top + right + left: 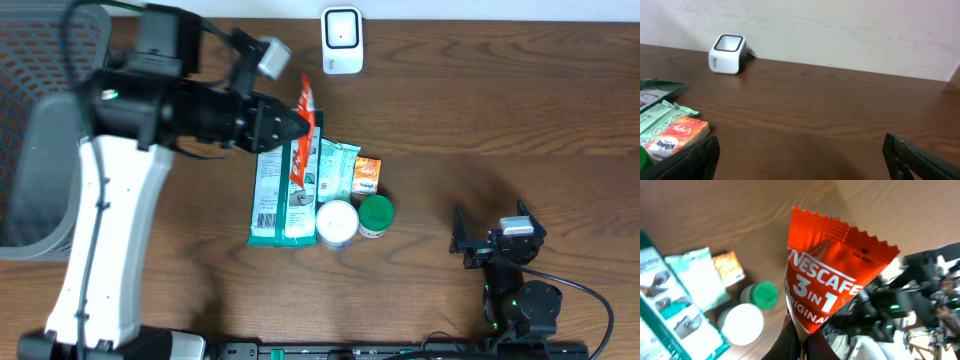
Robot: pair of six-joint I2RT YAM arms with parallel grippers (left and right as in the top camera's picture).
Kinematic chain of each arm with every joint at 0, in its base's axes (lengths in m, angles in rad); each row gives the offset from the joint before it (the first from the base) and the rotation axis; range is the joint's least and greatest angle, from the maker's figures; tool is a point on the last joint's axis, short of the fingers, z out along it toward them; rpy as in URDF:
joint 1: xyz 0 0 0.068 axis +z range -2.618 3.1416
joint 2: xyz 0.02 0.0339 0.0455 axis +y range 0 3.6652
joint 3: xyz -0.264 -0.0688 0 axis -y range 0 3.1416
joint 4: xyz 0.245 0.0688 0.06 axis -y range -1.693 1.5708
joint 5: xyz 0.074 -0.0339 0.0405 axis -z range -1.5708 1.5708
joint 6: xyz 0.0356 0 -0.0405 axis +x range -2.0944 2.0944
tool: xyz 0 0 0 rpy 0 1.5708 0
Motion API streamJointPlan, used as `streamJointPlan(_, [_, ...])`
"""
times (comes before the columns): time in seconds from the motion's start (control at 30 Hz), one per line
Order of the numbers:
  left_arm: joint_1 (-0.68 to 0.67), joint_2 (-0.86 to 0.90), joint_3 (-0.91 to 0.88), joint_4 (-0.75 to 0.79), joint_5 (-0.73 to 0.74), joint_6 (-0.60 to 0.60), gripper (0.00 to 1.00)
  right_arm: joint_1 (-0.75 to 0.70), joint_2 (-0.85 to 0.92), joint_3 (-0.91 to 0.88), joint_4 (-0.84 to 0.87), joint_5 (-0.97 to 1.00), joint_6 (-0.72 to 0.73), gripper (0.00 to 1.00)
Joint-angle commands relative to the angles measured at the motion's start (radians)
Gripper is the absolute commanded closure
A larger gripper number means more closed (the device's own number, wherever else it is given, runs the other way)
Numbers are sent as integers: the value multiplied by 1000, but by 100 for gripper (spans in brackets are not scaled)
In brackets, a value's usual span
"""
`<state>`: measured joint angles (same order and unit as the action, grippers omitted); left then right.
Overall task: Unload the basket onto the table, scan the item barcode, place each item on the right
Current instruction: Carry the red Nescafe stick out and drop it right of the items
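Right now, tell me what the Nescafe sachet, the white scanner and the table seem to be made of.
Nescafe 3-in-1 sachet: likely thin plastic or foil laminate, glossy; zigzag-cut top edge, creases, sheen on the print.
Barcode scanner: seemingly hard moulded plastic, smooth white around a dark window; rounded corners.
Table: wood or wood-look laminate, cannot tell which; dark brown, satin; grain streaks, faint reflections.

A dark brown wood-grain surface (480, 120) is stretching across the whole scene and is catching a soft, even light along its grain. A pale, faintly scuffed wall (840, 30) is rising along its far edge, while a grey basket (40, 180) with dark mesh is standing at the left.
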<state>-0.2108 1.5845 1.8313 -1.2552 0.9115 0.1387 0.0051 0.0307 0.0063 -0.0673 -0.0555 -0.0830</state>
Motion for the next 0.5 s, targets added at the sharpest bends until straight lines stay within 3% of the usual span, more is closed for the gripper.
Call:
streamJointPlan(0.0, [-44, 60, -58, 30, -67, 25, 93, 0, 0, -1, -4, 2, 11, 1])
streamJointPlan(0.2, [-121, 185, -125, 172, -2, -15, 93, 0, 0, -1, -4, 2, 11, 1])
streamJointPlan(0.37, [-185, 328, -127, 350, 250, -78, 93, 0, 0, -1, -4, 2, 11, 1])
streamJointPlan(0.47, [-206, 406, -127, 523, 366, -198, 93, 0, 0, -1, -4, 2, 11, 1])
